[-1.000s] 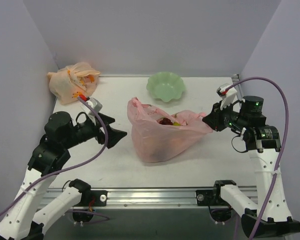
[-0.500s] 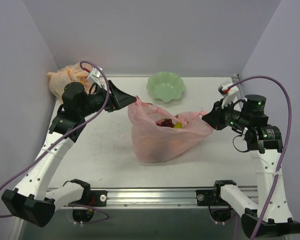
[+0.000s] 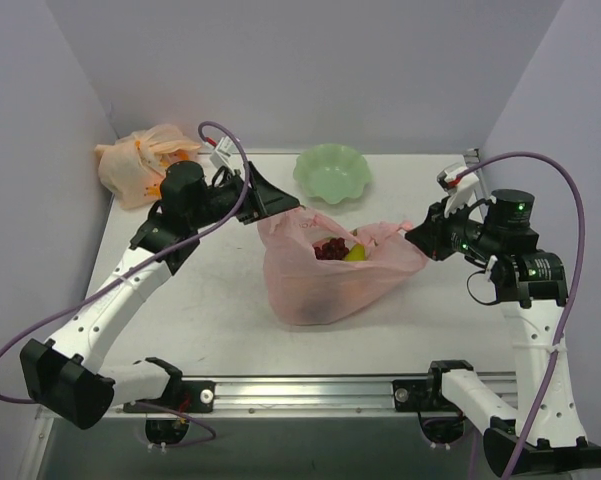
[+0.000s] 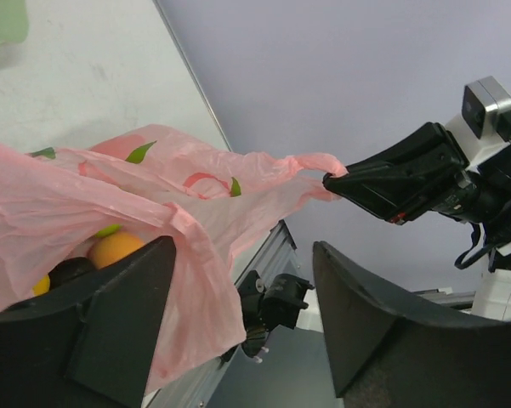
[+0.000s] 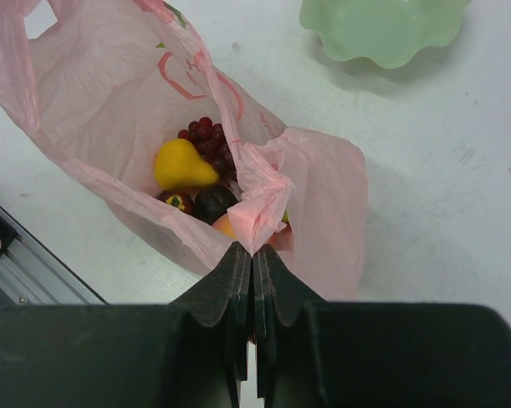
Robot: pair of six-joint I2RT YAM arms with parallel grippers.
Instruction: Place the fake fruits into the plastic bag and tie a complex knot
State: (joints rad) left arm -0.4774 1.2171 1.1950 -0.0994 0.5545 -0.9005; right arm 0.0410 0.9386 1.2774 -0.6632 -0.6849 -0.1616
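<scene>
Now closer, left gripper wide at rim of crinkly pink plastic bag; right gripper tight on its handle.

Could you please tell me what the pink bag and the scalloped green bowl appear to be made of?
Crinkly translucent pink bag: thin plastic film, probably; it wrinkles and the fruit shows through. Scalloped pale green bowl: smooth, slightly glossy, likely plastic or glazed ceramic.

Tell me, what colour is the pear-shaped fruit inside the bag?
Yellow. The pear-shaped fruit shows best in the right wrist view, inside the pink bag.
</scene>
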